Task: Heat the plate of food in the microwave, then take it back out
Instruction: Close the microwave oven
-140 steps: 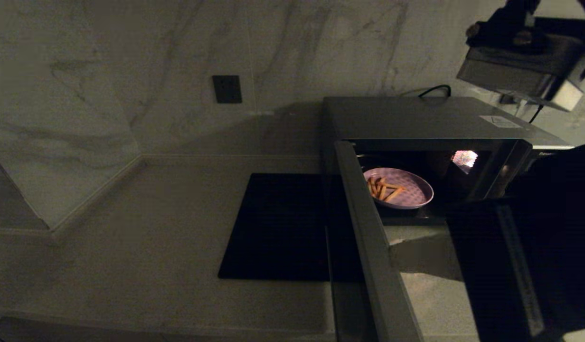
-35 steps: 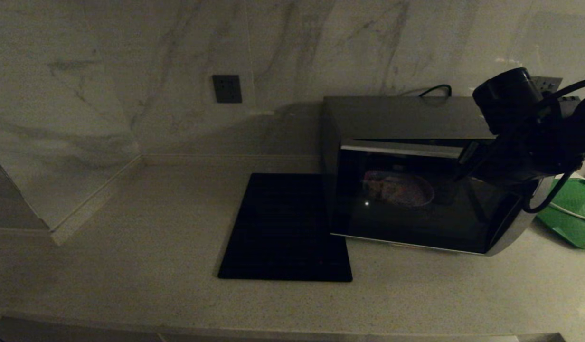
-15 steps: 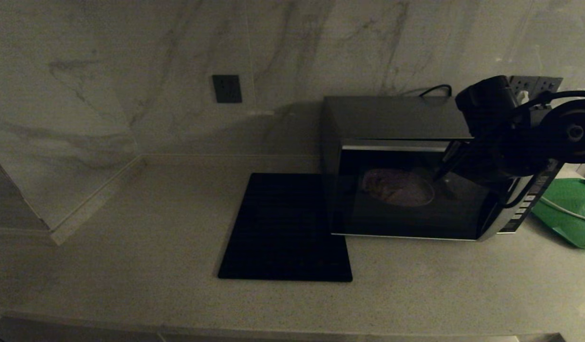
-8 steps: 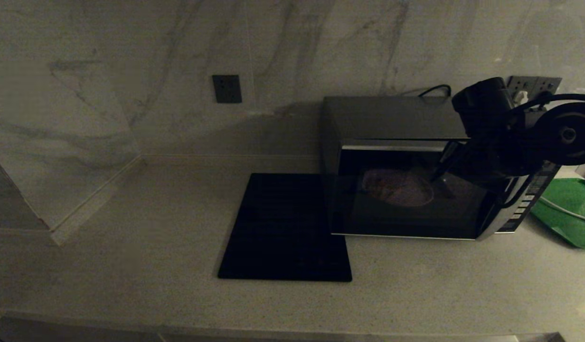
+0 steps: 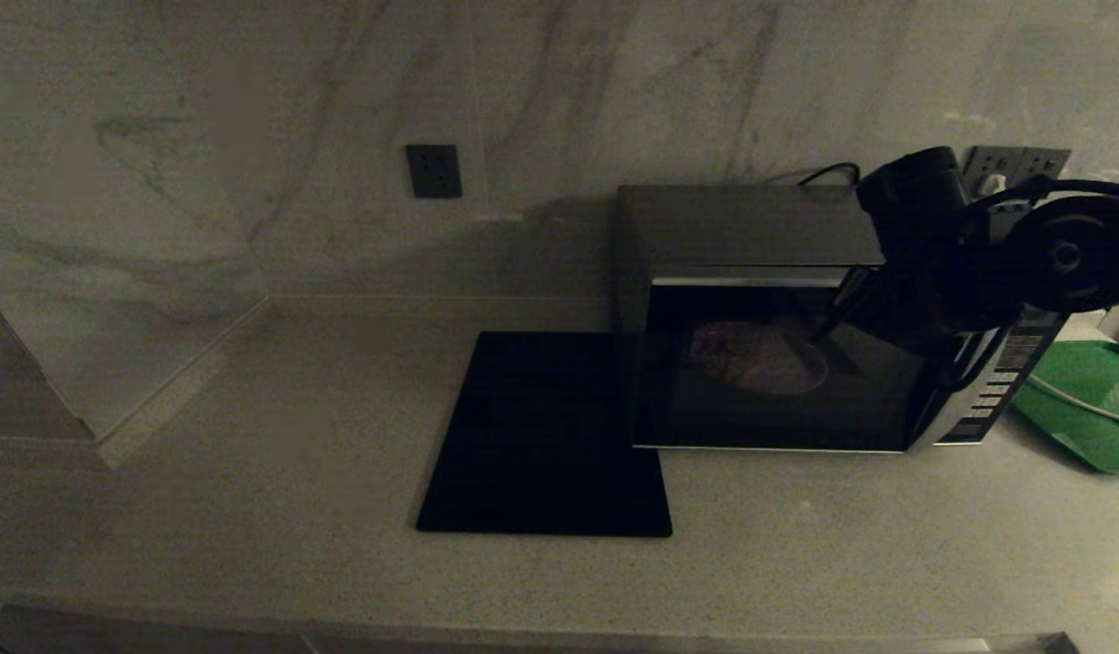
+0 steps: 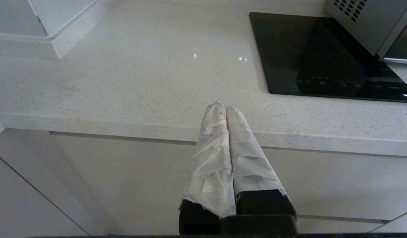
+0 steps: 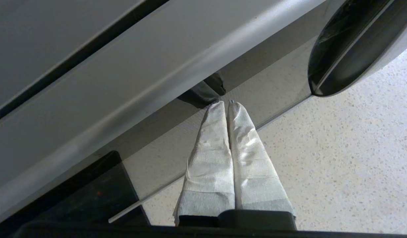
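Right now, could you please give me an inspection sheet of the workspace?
Surface: pale speckled countertop, nothing spilled.
Job's things: microwave door slightly ajar; plate of food dimly visible inside.
Clutter: black mat left of the microwave; green tray to its right.
Grippers: right end effector shut, tips at the glass door; left end effector shut, at the counter's front edge.
Cables: black cable behind the microwave.
Surroundings: marble wall, dark wall plate.

Head view: high, angled down over countertop (image 5: 251, 472), microwave (image 5: 750, 227) at right. Left wrist view: low at counter edge, facing black mat (image 6: 315, 56). Right wrist view: close against microwave door (image 7: 269, 89). Mat and microwave shared by all 3.
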Robot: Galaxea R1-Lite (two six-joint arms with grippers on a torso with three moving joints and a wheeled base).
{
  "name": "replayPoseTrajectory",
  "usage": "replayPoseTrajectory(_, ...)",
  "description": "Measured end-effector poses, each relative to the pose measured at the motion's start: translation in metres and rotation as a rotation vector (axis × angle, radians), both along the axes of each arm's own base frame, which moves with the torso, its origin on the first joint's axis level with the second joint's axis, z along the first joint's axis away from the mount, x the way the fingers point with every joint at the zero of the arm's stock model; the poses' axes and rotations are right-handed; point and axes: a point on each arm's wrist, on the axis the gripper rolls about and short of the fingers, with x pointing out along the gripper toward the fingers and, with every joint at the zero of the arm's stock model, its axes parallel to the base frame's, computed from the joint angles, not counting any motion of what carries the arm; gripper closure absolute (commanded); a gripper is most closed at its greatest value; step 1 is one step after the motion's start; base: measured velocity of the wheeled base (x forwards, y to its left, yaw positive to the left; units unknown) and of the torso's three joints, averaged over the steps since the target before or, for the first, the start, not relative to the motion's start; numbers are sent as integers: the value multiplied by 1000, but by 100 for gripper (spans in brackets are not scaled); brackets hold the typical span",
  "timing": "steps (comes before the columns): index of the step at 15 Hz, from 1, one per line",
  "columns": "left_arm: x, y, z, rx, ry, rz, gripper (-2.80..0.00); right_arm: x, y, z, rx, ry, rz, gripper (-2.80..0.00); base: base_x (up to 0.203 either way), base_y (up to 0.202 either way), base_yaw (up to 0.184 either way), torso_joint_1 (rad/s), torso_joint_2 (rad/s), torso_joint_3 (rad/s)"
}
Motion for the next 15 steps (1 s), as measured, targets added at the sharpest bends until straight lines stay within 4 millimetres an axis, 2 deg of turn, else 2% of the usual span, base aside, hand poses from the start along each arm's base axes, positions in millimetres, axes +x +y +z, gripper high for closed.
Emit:
replayPoseTrajectory(10,0,0,0,0,0,0,0,6,2,-1,1,-21,3,0,0,0,0,0,0,0)
replayPoseTrajectory(12,0,0,0,0,0,0,0,-1,0,3,3,-29,7,0,0,0,0,0,0,0)
replayPoseTrajectory(15,0,0,0,0,0,0,0,-29,-8,16,-10,-26,17,0,0,0,0,0,0,0)
